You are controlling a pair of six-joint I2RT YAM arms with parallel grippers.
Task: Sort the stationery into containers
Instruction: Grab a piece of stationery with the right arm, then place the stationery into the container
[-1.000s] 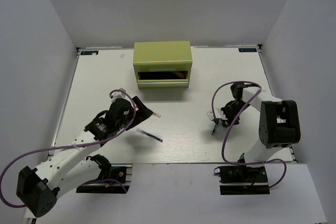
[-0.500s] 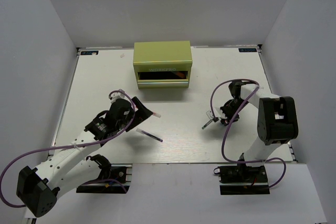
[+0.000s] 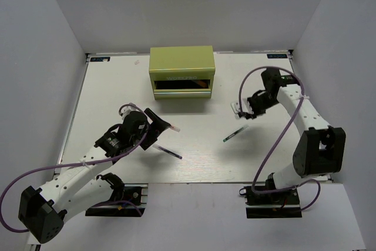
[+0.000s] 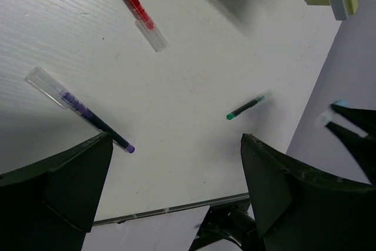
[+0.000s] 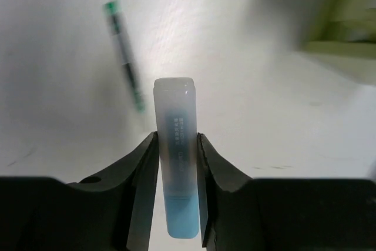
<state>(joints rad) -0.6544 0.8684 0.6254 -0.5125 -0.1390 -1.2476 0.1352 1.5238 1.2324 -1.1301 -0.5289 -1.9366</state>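
One green pen (image 3: 235,133) left behind; right fingers (image 5: 144,180) raised gripping light-blue marker (image 5: 176,163).

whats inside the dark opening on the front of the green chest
An orange object shows in the opening of the chest; nothing else inside can be made out. The chest's top covers its depth, so any other contents are hidden.

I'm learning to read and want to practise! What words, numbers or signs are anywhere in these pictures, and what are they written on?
Only one word here is clear enough to quote.
Lettering on the front of the olive-green chest: "WORKPRO".
Small print on the light-blue marker: too blurred to read.
Marks on the left blue sticker and the right blue sticker, at the far corners: too small to read.
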